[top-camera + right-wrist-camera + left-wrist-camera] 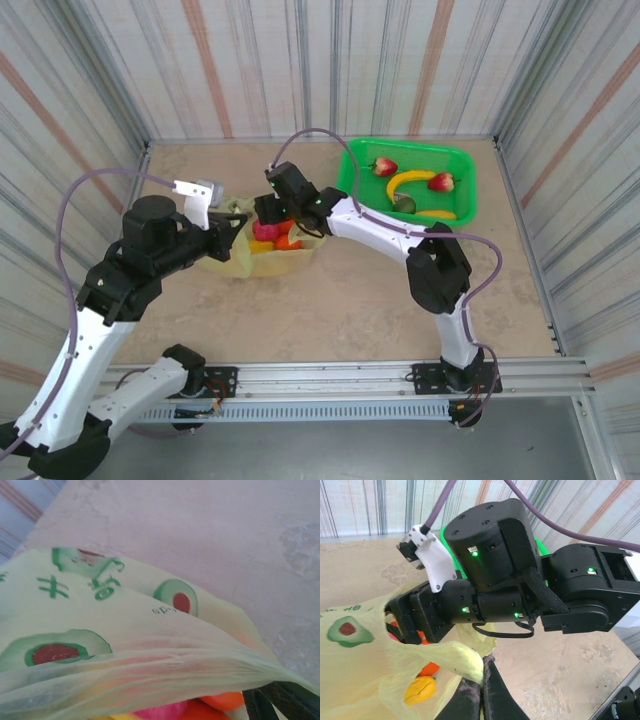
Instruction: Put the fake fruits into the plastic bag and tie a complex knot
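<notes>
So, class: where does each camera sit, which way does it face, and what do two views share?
Top external: above and behind, looking down at the left arm, right arm, plastic bag and green basket.
Left wrist: looks past the left claw, pinching the bag, toward the right claw.
Right wrist: close over the bag and fake fruits; one own finger shows.
Shared: both wrist views show the bag's avocado print.

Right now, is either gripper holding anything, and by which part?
The left gripper pinches the plastic bag by a bunched fold of its rim. The right gripper is at the bag's mouth; whether it holds anything cannot be told.
</notes>
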You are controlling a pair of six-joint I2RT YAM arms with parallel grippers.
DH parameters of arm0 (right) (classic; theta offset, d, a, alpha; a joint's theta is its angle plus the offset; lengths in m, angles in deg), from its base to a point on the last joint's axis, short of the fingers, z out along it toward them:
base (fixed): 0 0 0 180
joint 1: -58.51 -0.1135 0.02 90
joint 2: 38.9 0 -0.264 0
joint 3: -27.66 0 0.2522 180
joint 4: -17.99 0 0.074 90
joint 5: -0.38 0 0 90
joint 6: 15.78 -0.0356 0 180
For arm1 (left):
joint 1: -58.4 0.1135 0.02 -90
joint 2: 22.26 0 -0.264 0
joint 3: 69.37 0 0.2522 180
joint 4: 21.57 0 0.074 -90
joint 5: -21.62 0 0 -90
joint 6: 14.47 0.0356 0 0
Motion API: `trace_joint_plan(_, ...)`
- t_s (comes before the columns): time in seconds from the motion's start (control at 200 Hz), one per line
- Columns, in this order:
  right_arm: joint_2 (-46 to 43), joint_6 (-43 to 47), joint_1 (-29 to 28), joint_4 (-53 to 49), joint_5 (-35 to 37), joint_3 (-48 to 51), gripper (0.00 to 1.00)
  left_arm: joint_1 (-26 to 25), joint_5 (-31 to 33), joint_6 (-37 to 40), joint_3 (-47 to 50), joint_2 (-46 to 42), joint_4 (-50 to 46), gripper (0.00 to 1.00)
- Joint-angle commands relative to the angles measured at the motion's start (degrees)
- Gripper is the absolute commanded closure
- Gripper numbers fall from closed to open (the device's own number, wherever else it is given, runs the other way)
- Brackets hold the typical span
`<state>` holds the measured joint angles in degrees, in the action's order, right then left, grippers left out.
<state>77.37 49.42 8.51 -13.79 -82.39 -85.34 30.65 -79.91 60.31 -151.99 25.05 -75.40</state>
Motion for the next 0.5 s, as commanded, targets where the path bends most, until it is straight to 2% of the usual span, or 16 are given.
trace_joint_plan(0.0, -6.31, 1.50, 2.00, 1.40, 2.06, 3.34, 0.16, 0.55, -1.03, 0.48, 0.64, 0.30, -0.36, 1.00)
trace_joint_plan(0.16, -13.53, 1.95, 4.43, 9.08, -10.24, 10.10, 0.18, 0.68, -1.58, -0.40, 0.96, 1.32, -0.27, 1.00)
trace_joint_plan(0.311, -17.04, 1.80, 5.92, 9.50, -18.45, 10.82, 0.21, 0.68, -2.40, -1.18, 1.27, 1.04, 0.17, 1.00)
trace_joint_plan(0.496, -21.16, 1.39, 7.23, 8.81, -22.60, 12.42, 0.25, 0.68, -2.71, -1.48, 0.63, 0.86, -0.18, 1.00)
